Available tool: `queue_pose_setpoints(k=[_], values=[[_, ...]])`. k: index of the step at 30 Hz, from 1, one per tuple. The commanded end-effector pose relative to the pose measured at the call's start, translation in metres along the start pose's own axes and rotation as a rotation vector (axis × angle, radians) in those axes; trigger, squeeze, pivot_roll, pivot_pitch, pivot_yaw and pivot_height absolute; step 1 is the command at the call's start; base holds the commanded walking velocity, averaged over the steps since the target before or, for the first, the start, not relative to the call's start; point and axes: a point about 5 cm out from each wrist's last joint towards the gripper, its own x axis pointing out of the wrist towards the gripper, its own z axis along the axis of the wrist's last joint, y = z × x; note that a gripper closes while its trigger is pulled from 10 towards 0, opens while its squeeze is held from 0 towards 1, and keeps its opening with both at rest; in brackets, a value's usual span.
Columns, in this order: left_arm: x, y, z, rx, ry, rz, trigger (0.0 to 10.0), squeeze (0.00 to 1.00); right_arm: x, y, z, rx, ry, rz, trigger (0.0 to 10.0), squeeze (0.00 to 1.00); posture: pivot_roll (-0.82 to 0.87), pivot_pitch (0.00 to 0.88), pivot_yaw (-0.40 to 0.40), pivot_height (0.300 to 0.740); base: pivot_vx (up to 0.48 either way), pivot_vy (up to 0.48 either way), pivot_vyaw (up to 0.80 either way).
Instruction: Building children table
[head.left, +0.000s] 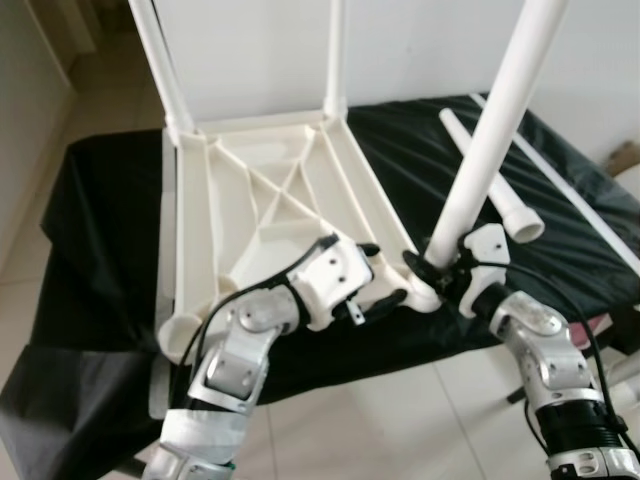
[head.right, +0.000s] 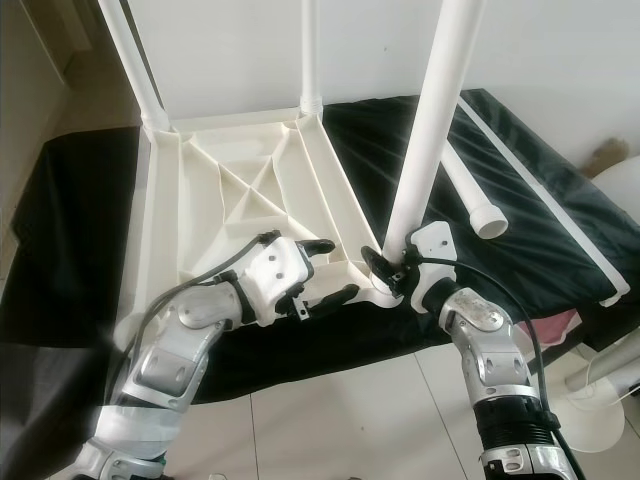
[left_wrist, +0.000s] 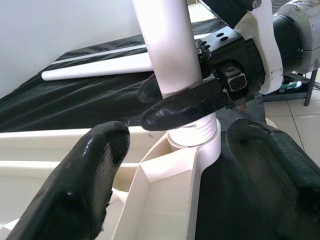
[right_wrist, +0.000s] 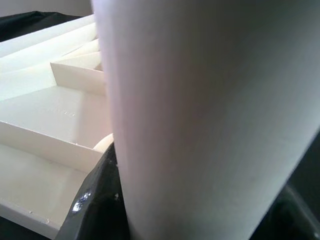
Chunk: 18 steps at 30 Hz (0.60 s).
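Observation:
The cream table top (head.left: 270, 215) lies upside down on a black cloth, ribs facing up. Two white legs (head.left: 160, 60) (head.left: 336, 55) stand in its far corners. My right gripper (head.left: 432, 268) is shut on a third white leg (head.left: 490, 140) near its base, holding it tilted slightly right over the near right corner socket (left_wrist: 192, 135). My left gripper (head.left: 385, 273) is open, and its fingers (left_wrist: 85, 175) straddle the rim beside that socket without clamping it. In the right wrist view the held leg (right_wrist: 200, 120) is very close. A spare leg (head.right: 470, 195) lies on the cloth behind.
The black cloth (head.left: 110, 230) covers a low table, and its front edge drops to a tiled floor. A long thin white strip (head.left: 570, 190) lies along the cloth's right side. A white round base (head.right: 600, 420) stands on the floor at the right. A white wall runs behind.

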Motion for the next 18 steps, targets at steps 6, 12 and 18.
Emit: queue_pose_setpoints(k=[6,12,18], values=[[0.0003,0.0036,-0.002,-0.007,-0.001,0.092,10.0,0.0,-0.0051,0.0012,-0.0091,0.029,0.021,-0.054,10.0,0.0,-0.04,0.061,-0.01,0.74,0.0,0.0,0.0],[0.0005,0.003,-0.0033,-0.005,0.008,0.093,10.0,0.0,-0.0087,0.0012,-0.0123,0.015,0.041,-0.164,10.0,0.0,-0.04,0.058,-0.01,0.74,0.0,0.0,0.0],[0.0,0.0021,-0.0048,-0.004,0.015,0.085,10.0,0.0,-0.0119,-0.0005,-0.0156,0.051,0.065,-0.335,10.0,0.0,-0.04,0.051,-0.015,0.74,0.0,0.0,0.0]])
